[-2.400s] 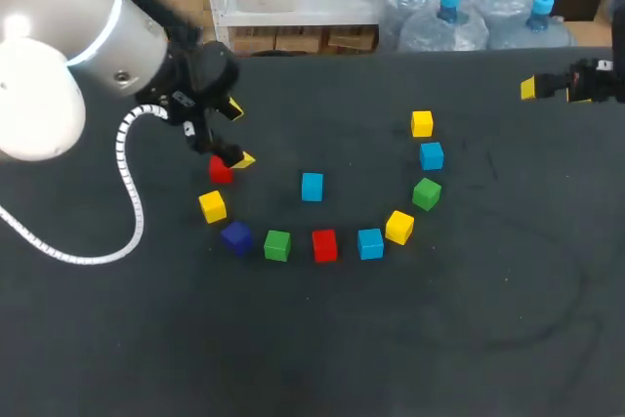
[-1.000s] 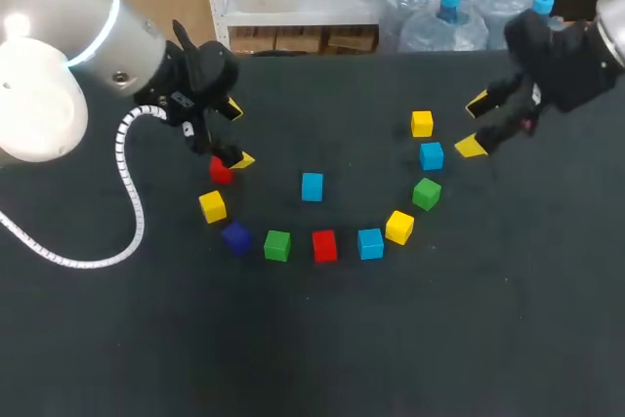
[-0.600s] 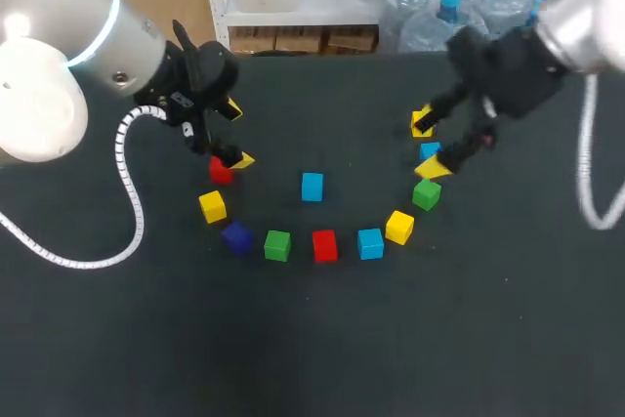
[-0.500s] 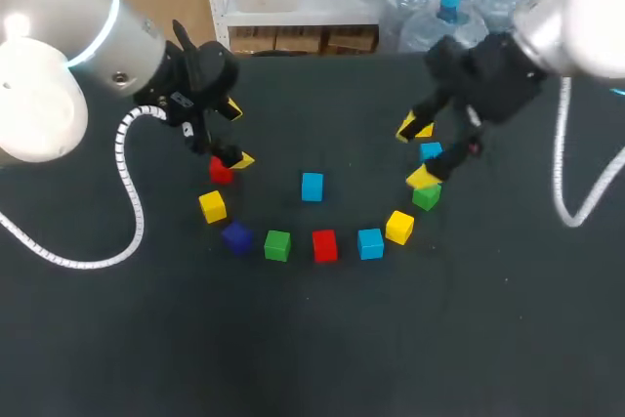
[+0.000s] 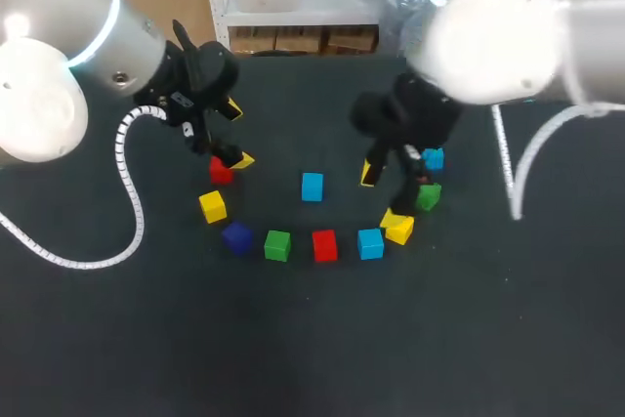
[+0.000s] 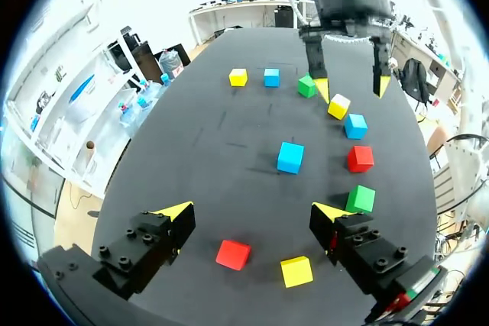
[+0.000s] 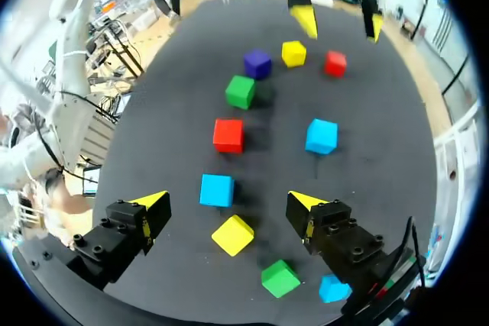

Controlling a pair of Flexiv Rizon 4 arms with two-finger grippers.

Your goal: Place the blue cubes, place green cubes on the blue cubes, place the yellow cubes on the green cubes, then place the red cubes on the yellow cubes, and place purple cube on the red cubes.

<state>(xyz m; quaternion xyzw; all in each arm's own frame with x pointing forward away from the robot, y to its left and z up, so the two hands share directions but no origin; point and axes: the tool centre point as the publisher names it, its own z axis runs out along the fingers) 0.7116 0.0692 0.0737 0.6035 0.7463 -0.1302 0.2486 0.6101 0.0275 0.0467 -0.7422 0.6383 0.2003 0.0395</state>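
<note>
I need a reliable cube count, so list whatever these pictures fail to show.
- Head view: the far yellow cube is covered by the right arm; only the left wrist view shows it.
- Left wrist view: the purple cube is hidden behind a finger of the left gripper.
- Right wrist view: one blue cube is partly behind a finger of the right gripper.

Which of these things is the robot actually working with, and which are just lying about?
Part of the job: blue cubes, green cubes, yellow cubes, red cubes, purple cube.
Not part of it: only the dark table under them.
</note>
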